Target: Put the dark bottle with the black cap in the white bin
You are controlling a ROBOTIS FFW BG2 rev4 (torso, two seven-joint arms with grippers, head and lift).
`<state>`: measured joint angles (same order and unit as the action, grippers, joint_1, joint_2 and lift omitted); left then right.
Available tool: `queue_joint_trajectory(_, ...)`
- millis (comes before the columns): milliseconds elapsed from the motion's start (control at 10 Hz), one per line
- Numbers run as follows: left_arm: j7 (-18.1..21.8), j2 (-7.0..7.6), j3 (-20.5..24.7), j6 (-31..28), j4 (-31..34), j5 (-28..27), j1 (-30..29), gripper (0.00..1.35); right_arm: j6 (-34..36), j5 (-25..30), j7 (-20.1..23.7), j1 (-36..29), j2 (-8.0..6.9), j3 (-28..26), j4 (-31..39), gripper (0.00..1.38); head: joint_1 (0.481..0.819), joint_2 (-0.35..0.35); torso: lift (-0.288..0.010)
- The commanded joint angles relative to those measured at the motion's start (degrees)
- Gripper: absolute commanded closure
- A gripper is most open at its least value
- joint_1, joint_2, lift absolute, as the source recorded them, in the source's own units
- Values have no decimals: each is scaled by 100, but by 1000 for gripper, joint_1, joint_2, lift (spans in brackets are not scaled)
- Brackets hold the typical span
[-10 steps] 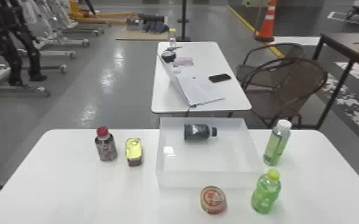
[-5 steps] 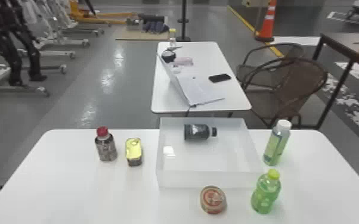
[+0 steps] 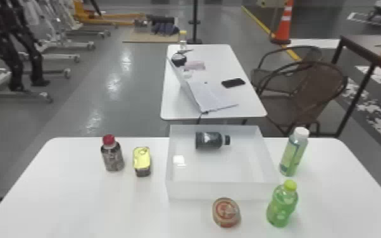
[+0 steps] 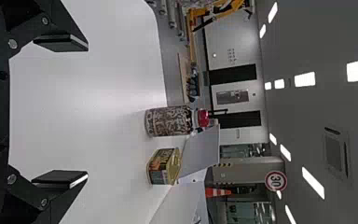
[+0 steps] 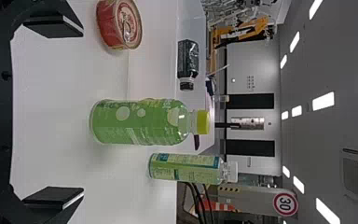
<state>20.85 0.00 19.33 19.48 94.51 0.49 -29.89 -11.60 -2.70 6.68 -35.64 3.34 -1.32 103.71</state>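
The dark bottle (image 3: 209, 140) lies on its side inside the white bin (image 3: 221, 191), just beside the middle of the far wall, its cap pointing to the right wall; the task looks done. The bin sits at the far edge of the tabletop (image 3: 72, 202), around its middle, probably so that either arm can reach over the low walls, and these should keep a bottle that could roll from leaving. The red-capped bottle (image 3: 112, 156) and the yellow-topped can (image 3: 142, 158) stand toward the far left corner, the round tin (image 3: 226, 212) near the bin's front wall, and the green bottle (image 3: 281, 205) and white-capped bottle (image 3: 294, 152) along the right, all presumably left outside because the order names only one thing. The left gripper (image 4: 87, 110) and right gripper (image 5: 83, 112) both have their fingers spread with nothing between them, as fits a job with nothing more to carry; backing clear would be the sensible next move. The dark bottle itself is nearly black and stout, with a pale, shiny patch on its body, a short neck and a narrower black cap that looks firmly on.
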Motion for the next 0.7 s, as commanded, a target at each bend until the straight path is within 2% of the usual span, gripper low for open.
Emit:
queue_joint_trajectory(0,-2,-15,-8,-5,-2,4,0,312,0,-3,0,-4,0,0,0,98,549,0,-100)
queue_joint_trajectory(600,-2,-15,-70,-5,-55,66,0,312,0,6,-17,-13,0,0,9,98,549,0,-100)
